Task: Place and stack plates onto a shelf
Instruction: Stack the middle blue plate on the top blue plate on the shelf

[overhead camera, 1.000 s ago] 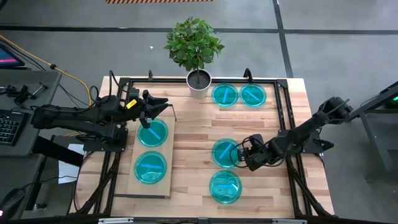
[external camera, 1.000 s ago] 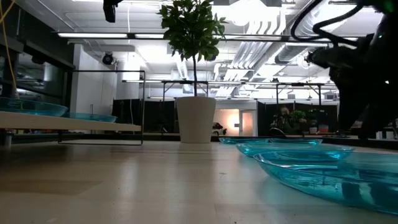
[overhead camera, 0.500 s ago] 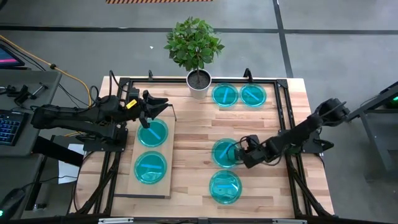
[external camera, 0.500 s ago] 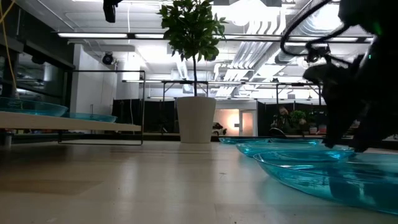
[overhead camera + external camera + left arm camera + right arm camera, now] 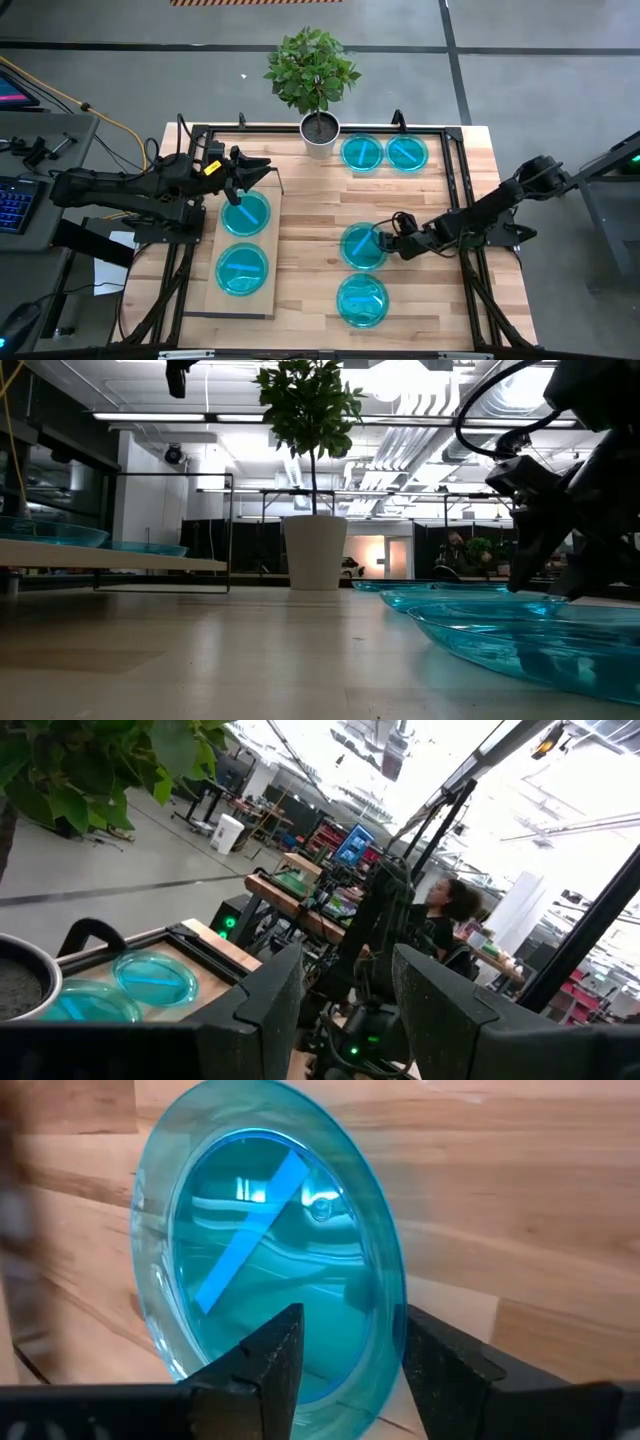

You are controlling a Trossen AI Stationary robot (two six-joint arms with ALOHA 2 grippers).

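Six cyan plates show in the high view. Two lie on the pale shelf (image 5: 240, 307): the far one (image 5: 245, 213) and the near one (image 5: 242, 269). Two more (image 5: 361, 152) (image 5: 407, 152) sit at the far edge, one in the middle (image 5: 358, 247) and one near (image 5: 362, 300). My right gripper (image 5: 385, 240) is open at the middle plate's right rim. My left gripper (image 5: 257, 170) is open and hovers over the shelf's far end, above the far shelf plate. My right gripper (image 5: 352, 1320) stands open astride the middle plate's right rim (image 5: 392, 1295), coming low from the table's right, one finger (image 5: 272, 1355) over the plate's inside and one (image 5: 440, 1360) outside it. I cannot tell whether either finger touches the plate, which lies flat on the table.
A white pot (image 5: 320, 133) with a leafy plant stands at the far edge, left of the two far plates. A black tube frame (image 5: 455, 180) runs around the tabletop. Bare wood lies between the shelf and the middle plate.
My right gripper has edged toward the table's left and come down to the middle plate's right rim, and its wrist has turned. The plates have stayed where they were.
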